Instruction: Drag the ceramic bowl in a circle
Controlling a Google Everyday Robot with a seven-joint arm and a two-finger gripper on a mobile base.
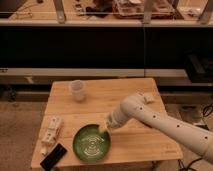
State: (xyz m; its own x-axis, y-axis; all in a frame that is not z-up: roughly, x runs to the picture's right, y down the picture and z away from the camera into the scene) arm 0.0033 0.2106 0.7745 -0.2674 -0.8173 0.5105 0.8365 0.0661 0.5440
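**A:** Camera view: wide, shallow green glazed ceramic bowl [90, 146] at six o'clock on the pale wooden tabletop [117, 95], close to the near edge.

**B:** Two-finger gripper [105, 128] down at that bowl's rim, about one o'clock on it, at the end of the white arm [150, 117] coming in from four o'clock. Clenched or released: cannot tell.

**A:** Probably weighty, rigid, slick with glaze, easy to chip. Best taken at the rim and slid flat, not lifted.

**B:** Around it: flat black phone-like slab [53, 156] at eight o'clock of the bowl, just beside. Pale blocky white packet [51, 131] at ten o'clock, near. Small translucent whitish cup [77, 90] at twelve o'clock, well apart.

**A:** Tightest, by judgement, toward seven through ten o'clock: slab, packet and the near tabletop edge all crowding a wide circle. Roomier toward twelve and three o'clock.
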